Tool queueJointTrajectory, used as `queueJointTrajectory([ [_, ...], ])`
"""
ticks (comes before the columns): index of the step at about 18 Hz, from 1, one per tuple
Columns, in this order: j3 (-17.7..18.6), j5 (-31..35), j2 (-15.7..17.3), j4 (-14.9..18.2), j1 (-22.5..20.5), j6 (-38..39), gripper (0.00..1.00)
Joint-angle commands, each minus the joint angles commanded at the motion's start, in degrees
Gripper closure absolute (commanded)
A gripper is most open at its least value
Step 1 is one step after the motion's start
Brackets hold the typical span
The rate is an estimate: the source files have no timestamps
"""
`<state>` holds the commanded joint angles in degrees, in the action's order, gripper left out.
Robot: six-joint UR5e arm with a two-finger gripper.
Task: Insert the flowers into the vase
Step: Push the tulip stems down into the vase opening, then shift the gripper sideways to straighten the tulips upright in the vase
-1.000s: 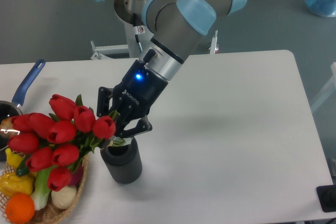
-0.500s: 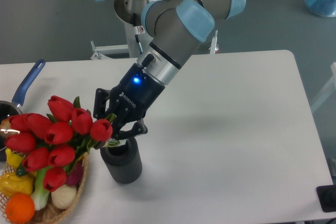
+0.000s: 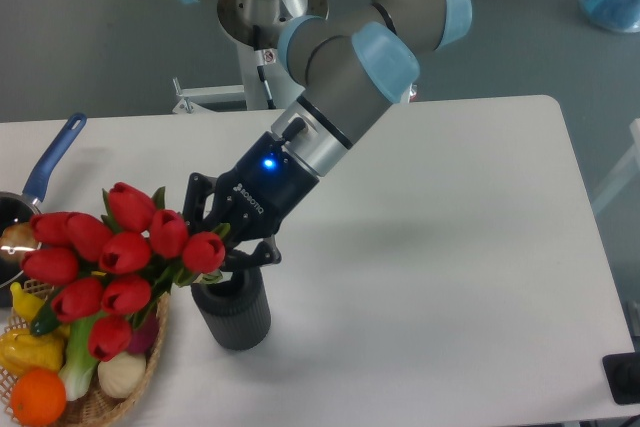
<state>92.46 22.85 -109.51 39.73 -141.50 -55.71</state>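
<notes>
I see the flowers [image 3: 115,262], a broad bunch of red tulips with green leaves, leaning left of centre in the frame, stems reaching toward the mouth of the vase [image 3: 232,310], a dark ribbed cylinder standing on the table [image 3: 450,247]. My gripper [image 3: 228,242] is clamped on the stems just above the vase. At lower left, a wicker basket [image 3: 100,402] holds an orange and other vegetables.

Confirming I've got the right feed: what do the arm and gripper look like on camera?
The arm has silver-grey tubular links with light blue joint caps. The gripper is black with two linked fingers, white lettering on its body, a lit blue light on top and a silver wrist ring. A thin cable runs along the wrist.
</notes>
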Motion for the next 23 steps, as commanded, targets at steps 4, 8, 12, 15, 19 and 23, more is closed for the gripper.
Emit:
queueJointTrajectory([
  [4, 0.5, -1.2, 0.0, 0.0, -0.4, -1.1, 0.83],
  [8, 1.7, -1.4, -0.1, 0.0, -0.4, -2.6, 0.83],
  [12, 3.9, -2.5, 0.1, 0.0, -1.1, -2.6, 0.83],
  [15, 4.3, -2.9, 0.2, 0.0, -1.2, -3.1, 0.83],
  [19, 5.0, -3.8, 0.1, 0.0, -1.2, -4.8, 0.83],
  [23, 5.5, -3.8, -0.1, 0.0, -1.1, -6.5, 0.83],
])
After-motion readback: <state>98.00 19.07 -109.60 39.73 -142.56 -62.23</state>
